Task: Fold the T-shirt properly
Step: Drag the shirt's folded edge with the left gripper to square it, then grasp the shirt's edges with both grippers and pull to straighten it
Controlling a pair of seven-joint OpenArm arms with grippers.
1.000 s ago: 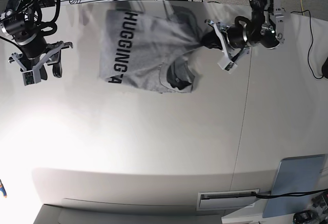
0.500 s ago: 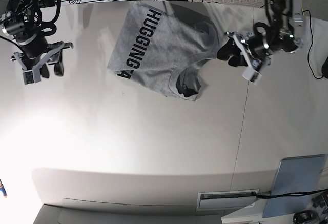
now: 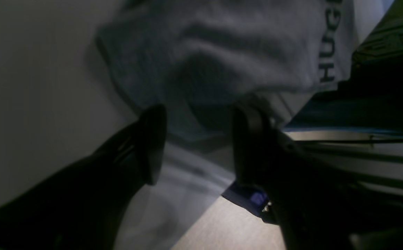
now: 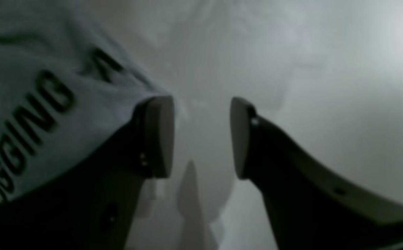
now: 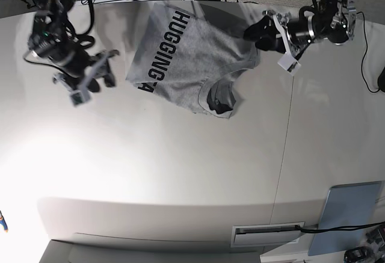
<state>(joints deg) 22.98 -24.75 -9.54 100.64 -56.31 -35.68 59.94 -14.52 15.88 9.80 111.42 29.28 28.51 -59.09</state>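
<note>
Lying rumpled at the far end of the table [image 5: 180, 173], the shirt [image 5: 186, 58] sits between the two grippers, lettered side up, "HUGGING" running down its edge nearest the right gripper [image 5: 90, 79]. It looks unfolded yet bunched: one sleeve is tucked under at the corner facing the left gripper [image 5: 271, 34], and the collar [image 5: 218, 99] gapes dark at the near hem. Both grippers stand parted and empty, likely poised to take opposite edges and spread the cloth flat. In the left wrist view the left gripper [image 3: 196, 139] frames a wrinkled fold just ahead; in the right wrist view the right gripper [image 4: 201, 135] hovers over bare table, the shirt [image 4: 41, 104] beside its one finger.
</note>
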